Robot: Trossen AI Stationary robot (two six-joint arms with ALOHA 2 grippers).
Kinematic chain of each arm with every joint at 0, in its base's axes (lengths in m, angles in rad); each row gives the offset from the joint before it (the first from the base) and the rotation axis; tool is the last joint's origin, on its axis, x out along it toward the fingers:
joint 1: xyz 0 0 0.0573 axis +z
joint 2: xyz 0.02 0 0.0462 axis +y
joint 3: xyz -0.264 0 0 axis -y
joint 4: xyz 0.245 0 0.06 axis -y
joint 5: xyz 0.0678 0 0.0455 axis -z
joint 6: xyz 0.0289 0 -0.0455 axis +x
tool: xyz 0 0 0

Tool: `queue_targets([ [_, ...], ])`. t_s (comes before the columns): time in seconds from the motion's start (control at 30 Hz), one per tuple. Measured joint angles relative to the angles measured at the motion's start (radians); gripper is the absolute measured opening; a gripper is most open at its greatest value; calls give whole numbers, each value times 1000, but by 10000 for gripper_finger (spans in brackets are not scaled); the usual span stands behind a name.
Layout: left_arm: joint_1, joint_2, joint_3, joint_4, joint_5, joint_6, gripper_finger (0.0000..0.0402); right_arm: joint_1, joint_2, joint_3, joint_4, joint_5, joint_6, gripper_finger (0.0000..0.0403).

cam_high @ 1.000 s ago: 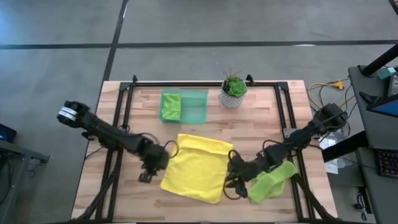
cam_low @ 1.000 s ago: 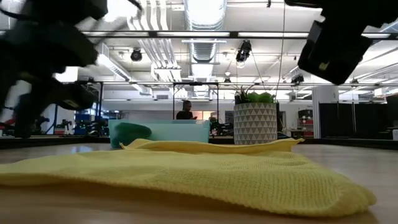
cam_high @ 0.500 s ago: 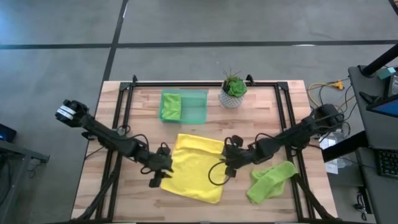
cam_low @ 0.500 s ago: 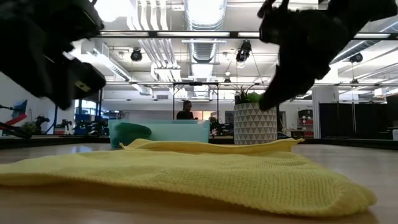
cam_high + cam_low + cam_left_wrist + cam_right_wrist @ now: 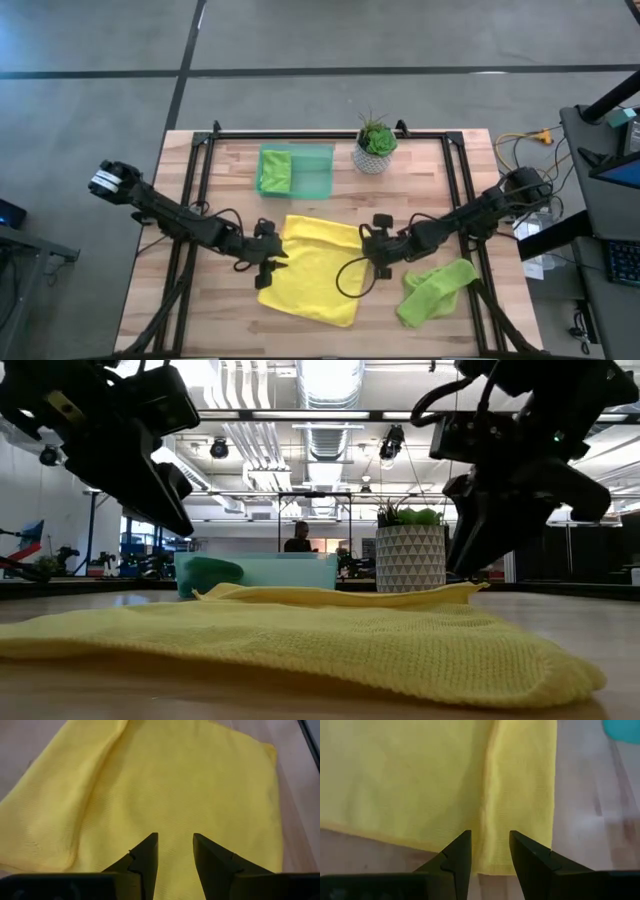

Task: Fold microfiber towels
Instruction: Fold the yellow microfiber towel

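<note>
High view: two dark arms are hovering over a yellow towel (image 5: 315, 270) lying spread near the middle of the counter (image 5: 200, 170), toward its front edge. The left end effector (image 5: 272, 256) is hanging at the towel's left edge, the right end effector (image 5: 378, 255) at its right edge; both are carrying nothing, each with a narrow gap showing between its fingers in the wrist views. In the low view both are riding clear above the cloth, not touching it.

The left wrist view is showing the left end effector (image 5: 175, 852) aimed over the towel's flat middle, a soft ridge running along one side. The right wrist view is showing the right end effector (image 5: 490, 850) straddling a raised crease close to the towel's edge, bare wood just beyond.

Risk, as judged from here: with gaps this narrow, either end effector is likely to pinch too little cloth or slide off the edge, and uneven grips could be dragging the towel askew rather than folding it squarely. The crease on the right may be doubling the layer caught.

A crumpled lime green towel (image 5: 436, 291) is lying near the front right corner, just beside the right arm. Another green towel (image 5: 274, 170) is sitting in a clear green tray (image 5: 318, 172) toward the back edge, beside a potted plant (image 5: 375, 145).
</note>
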Motion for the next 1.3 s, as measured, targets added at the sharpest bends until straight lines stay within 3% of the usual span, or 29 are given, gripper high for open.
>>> queue_targets([
  [0.43, 3, -11, 1, 16, -9, -2, 107, -36, 120, 42, -29, 8, -61, 121],
  [0.53, 3, -19, 1, 16, -51, 1, 107, -38, 130, 74, -71, 66, -22, 87],
  [0.63, 4, -24, 1, 17, -112, 6, 107, -39, 126, 98, -72, 57, -22, 28],
  [0.73, 15, -24, 1, 16, -158, 10, 107, -38, 125, 117, -78, 50, -15, 14],
  [1.07, 99, 58, 0, 16, -156, 90, 110, -86, 121, 145, -25, -141, 84, 9],
  [1.3, 155, 121, 0, 42, -114, 154, 172, -93, 116, 145, 41, -160, 133, 9],
])
